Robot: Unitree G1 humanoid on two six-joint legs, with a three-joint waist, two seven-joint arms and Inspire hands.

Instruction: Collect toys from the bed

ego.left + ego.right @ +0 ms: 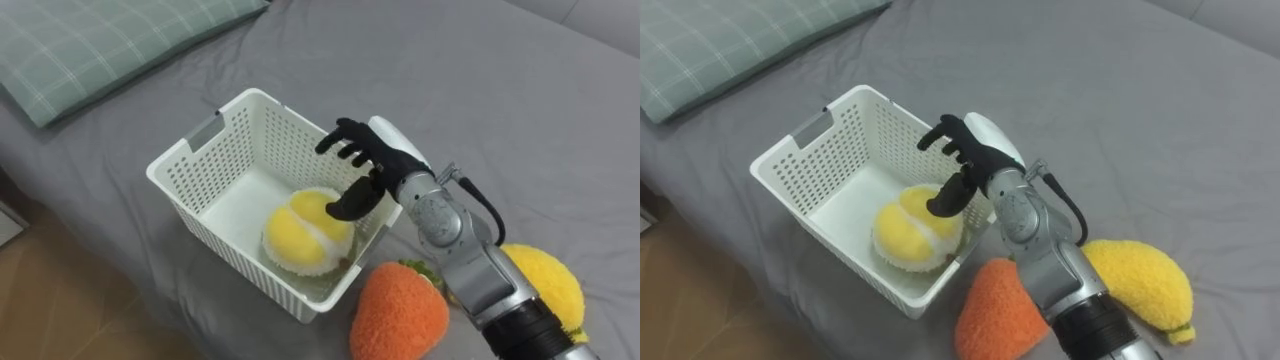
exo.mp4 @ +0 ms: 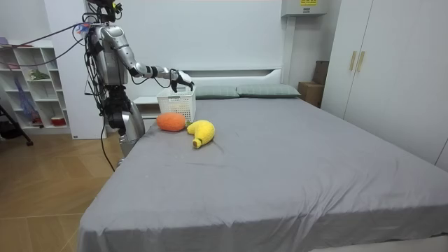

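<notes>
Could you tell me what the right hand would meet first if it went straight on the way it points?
Probably the far wall of the basket, as the right hand reaches across its opening; depth is unclear.

The robot hand [image 1: 376, 163] has black fingers and a white shell across its back. The forearm is silver-grey metal with small screws, a looping black cable and a black cuff.

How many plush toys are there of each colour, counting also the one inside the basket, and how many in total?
Yellow: 2, the yellow-and-white toy in the white basket and the yellow toy on the bed.
Orange: 1, the orange toy on the bed, beside the basket.
Total: 3
</notes>
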